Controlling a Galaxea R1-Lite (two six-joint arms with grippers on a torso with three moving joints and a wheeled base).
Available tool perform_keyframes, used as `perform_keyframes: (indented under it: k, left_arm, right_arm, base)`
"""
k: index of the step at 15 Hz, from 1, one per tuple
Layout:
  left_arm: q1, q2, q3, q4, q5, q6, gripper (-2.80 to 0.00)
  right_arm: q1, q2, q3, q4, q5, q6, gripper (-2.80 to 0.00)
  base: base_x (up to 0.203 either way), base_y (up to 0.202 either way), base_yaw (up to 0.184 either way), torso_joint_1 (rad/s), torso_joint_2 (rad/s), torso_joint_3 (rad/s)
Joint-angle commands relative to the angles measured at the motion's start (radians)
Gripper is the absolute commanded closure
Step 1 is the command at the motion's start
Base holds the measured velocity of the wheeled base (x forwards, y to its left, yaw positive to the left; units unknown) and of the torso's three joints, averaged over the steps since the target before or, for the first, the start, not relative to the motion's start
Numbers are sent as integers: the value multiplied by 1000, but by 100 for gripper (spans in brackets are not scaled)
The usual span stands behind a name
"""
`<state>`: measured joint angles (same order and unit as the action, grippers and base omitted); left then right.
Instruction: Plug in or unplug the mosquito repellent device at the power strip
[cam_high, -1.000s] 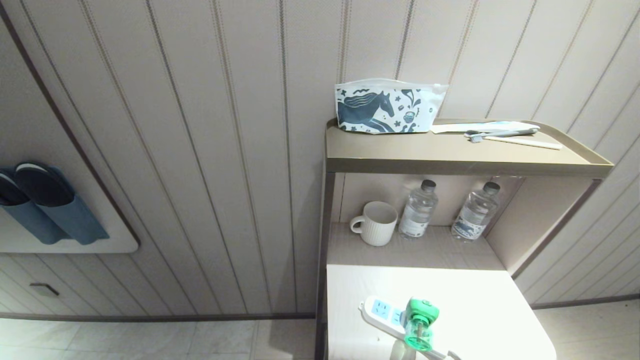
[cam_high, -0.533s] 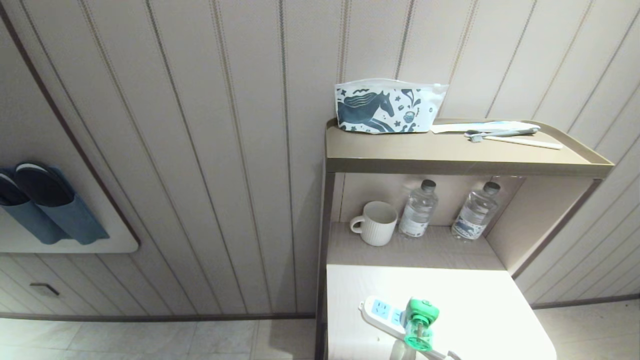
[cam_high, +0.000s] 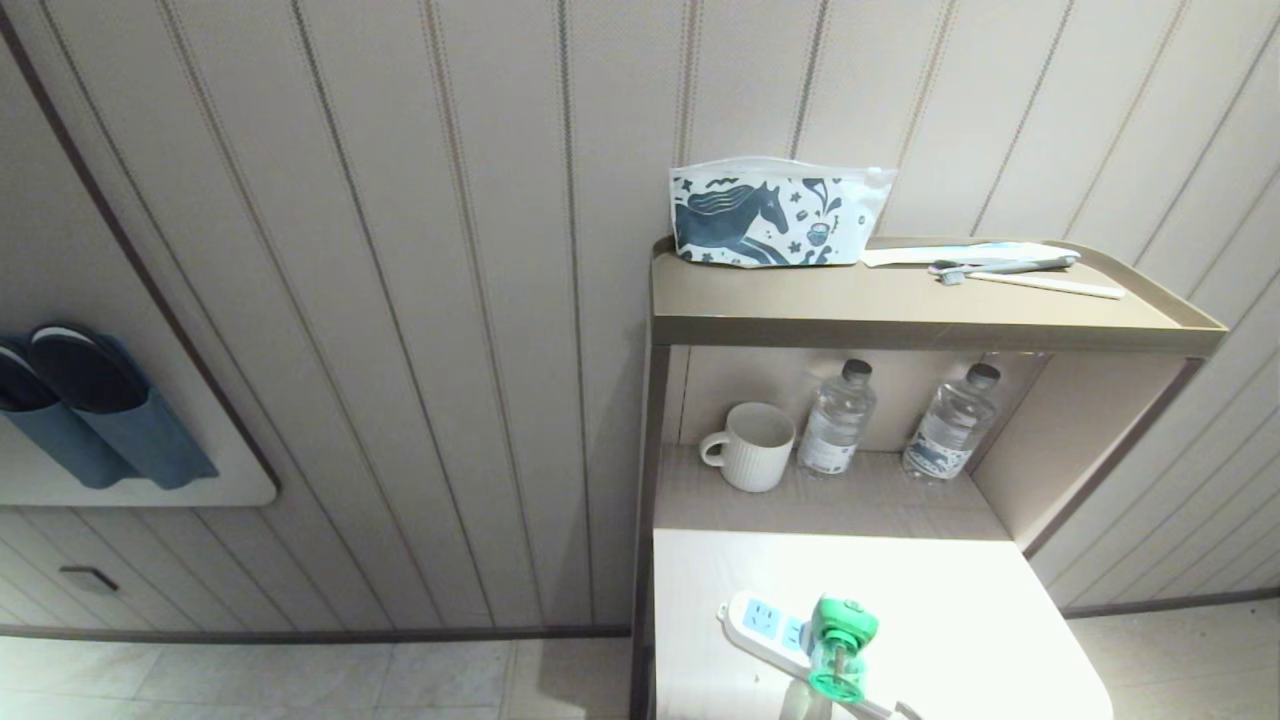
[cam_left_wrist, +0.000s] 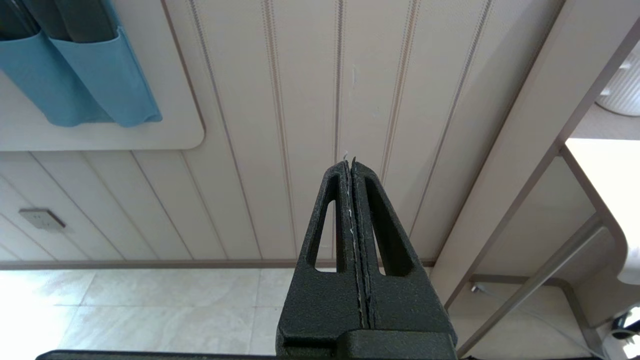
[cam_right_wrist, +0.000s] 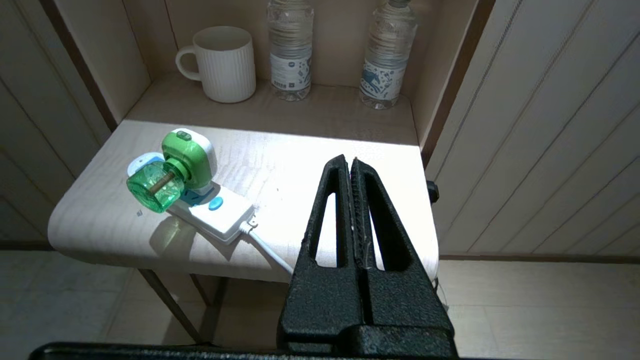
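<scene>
The mosquito repellent device (cam_high: 838, 645) (cam_right_wrist: 172, 172), green-headed with a clear green bottle, sits plugged into the white power strip (cam_high: 765, 630) (cam_right_wrist: 212, 212) on the pale table (cam_high: 960, 620). The strip's white cord (cam_right_wrist: 267, 250) trails off the table's front edge. My right gripper (cam_right_wrist: 350, 162) is shut and empty, hovering back from the table's front edge and well to the side of the device. My left gripper (cam_left_wrist: 349, 162) is shut and empty too, pointing at the panelled wall beside the table, away from the strip. Neither arm shows in the head view.
A white ribbed mug (cam_high: 750, 445) and two water bottles (cam_high: 838, 418) (cam_high: 952, 425) stand on the shelf behind the table. Above, a horse-print pouch (cam_high: 775, 215) and toothbrushes (cam_high: 1010, 270) lie on the top shelf. Blue slipper pockets (cam_high: 90, 410) hang on the wall.
</scene>
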<state>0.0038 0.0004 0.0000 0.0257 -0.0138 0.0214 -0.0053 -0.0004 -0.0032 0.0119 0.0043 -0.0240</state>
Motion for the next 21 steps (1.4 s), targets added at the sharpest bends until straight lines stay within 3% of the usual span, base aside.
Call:
perform_keyframes:
  k: [1,21]
  left_arm:
    - [1,0,0,0,0,0,0]
    - [1,0,0,0,0,0,0]
  right_arm:
    - [-1,0,1,2,0,12,0]
    - [-1,2,3,0,-13,32,0]
  base:
    - [0,0,0,0,0,0]
    - [0,0,0,0,0,0]
